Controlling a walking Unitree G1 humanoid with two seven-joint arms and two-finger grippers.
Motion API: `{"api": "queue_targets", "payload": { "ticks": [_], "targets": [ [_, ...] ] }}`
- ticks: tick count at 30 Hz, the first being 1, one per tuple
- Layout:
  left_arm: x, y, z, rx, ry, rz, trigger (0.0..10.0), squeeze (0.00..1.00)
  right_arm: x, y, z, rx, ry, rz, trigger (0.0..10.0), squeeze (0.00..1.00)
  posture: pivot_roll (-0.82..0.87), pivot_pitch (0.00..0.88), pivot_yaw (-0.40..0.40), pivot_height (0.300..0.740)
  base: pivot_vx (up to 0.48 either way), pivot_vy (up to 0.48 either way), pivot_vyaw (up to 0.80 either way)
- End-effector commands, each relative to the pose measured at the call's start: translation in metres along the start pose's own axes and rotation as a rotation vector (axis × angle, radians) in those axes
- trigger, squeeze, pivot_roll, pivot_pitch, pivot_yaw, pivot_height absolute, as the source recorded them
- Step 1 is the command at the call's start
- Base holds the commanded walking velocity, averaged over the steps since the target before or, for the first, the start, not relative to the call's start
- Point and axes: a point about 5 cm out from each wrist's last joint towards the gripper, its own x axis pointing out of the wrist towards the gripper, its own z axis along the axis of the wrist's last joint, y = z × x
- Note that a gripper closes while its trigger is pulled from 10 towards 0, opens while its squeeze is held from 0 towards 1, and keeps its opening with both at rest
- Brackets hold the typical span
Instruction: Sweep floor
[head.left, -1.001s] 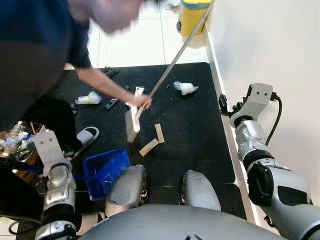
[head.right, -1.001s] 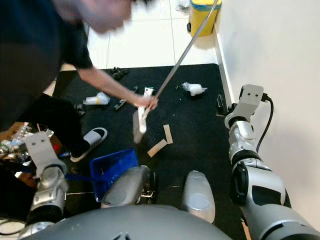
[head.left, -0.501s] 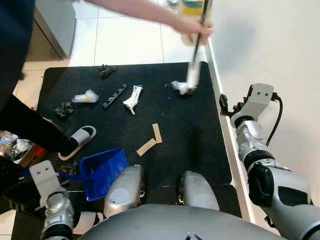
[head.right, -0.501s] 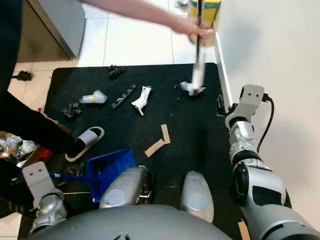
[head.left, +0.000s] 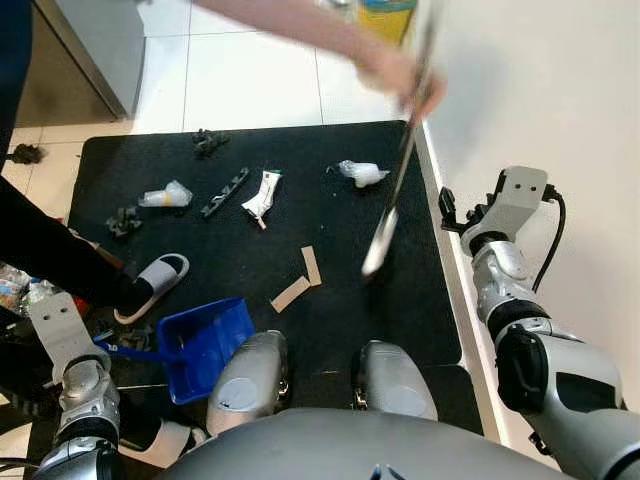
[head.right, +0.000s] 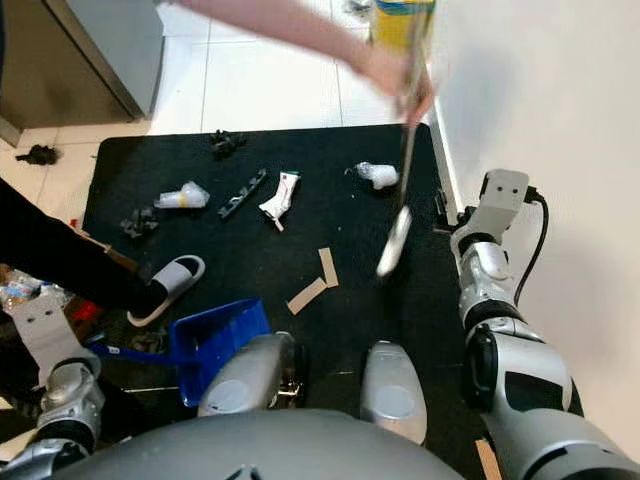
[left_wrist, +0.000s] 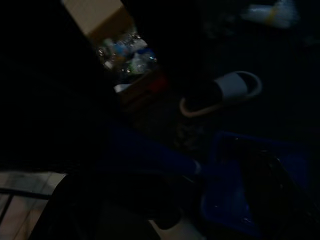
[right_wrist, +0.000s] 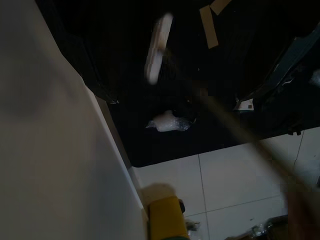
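You had the long, thin metal broom handle swinging over the black floor mat in a person's hand; probably light and stiff, best gripped mid-shaft, though neither end effector's opening could be judged.

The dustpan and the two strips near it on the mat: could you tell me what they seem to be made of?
Dustpan: likely hard plastic, by its even bright blue and moulded walls. Strips: probably cardboard, being flat, tan, matte and straight-edged. Mat: a black, dull sheet, perhaps rubber or foam.
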Motion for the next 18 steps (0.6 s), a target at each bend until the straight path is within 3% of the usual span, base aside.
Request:
{"api": "queue_targets", "payload": {
  "ticks": [1, 8, 11, 18],
  "targets": [
    [0.002, 0.007, 0.003, 0.008, -0.018, 0.003, 10.0, 0.0, -0.001, -0.001, -0.001, 0.007, -0.004, -0.009, 10.0, 0.0, 0.12, 0.0, 0.016, 0.74, 0.0, 0.0, 0.0],
    [0.004, 0.013, 0.013, 0.072, -0.103, 0.014, 10.0, 0.0, -0.001, -0.002, -0.001, 0.007, -0.003, -0.009, 10.0, 0.0, 0.13, 0.0, 0.012, 0.74, 0.0, 0.0, 0.0],
    [0.003, 0.014, 0.022, 0.155, -0.193, -0.017, 10.0, 0.0, -0.002, -0.003, -0.001, 0.007, -0.002, -0.01, 10.0, 0.0, 0.13, 0.002, 0.012, 0.74, 0.0, 0.0, 0.0],
    [0.007, 0.031, 0.019, 0.187, -0.149, 0.021, 10.0, 0.0, -0.002, -0.003, -0.001, 0.007, -0.003, -0.012, 10.0, 0.0, 0.13, 0.007, 0.015, 0.74, 0.0, 0.0, 0.0]
  ]
}}
